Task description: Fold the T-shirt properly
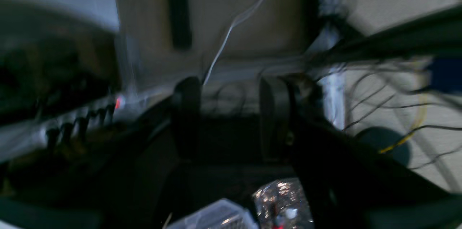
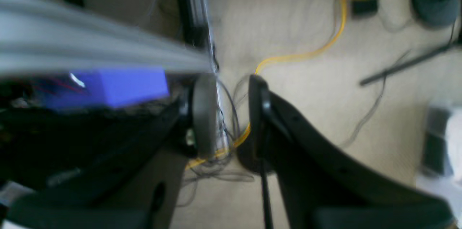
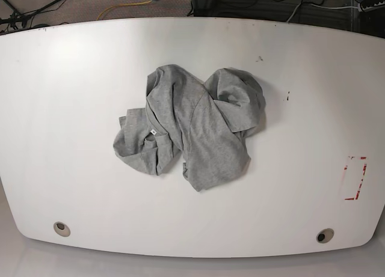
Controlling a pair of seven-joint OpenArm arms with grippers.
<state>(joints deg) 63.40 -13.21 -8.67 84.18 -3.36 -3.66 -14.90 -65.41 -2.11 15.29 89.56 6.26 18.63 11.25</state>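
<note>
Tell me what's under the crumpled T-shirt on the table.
The grey T-shirt lies bunched near the middle of the white table, and only bare tabletop shows around its edges. Whatever sits beneath the folds is covered, so nothing under it can be confirmed.

left gripper: fingers apart, nothing between | right gripper: fingers apart, nothing between

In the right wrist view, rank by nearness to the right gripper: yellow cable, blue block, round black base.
1. The yellow cable, between the fingers of the right gripper.
2. The blue block, left.
3. The round black base, top right.
</note>
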